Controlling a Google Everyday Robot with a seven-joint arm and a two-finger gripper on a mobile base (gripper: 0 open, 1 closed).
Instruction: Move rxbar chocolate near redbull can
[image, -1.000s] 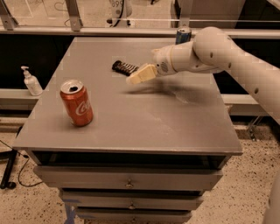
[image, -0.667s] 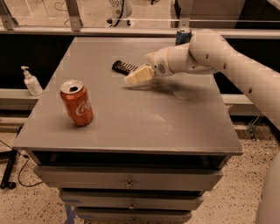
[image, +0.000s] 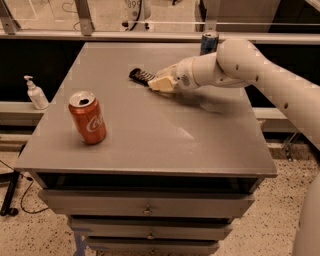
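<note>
The rxbar chocolate (image: 140, 75) is a flat black bar lying on the grey table top (image: 150, 125), towards the back middle. My gripper (image: 159, 84) reaches in from the right, low over the table, its pale tip at the bar's right end and covering that end. The redbull can (image: 209, 42), blue and silver, stands upright at the back right of the table, partly behind my white arm (image: 240, 65).
An orange-red Coca-Cola can (image: 88, 118) stands upright at the front left. A white pump bottle (image: 35, 93) stands on a ledge left of the table. Drawers (image: 145, 207) are below the table's front edge.
My gripper has come down a little and is closing on the rxbar's right end. The bar and both cans have not moved.
</note>
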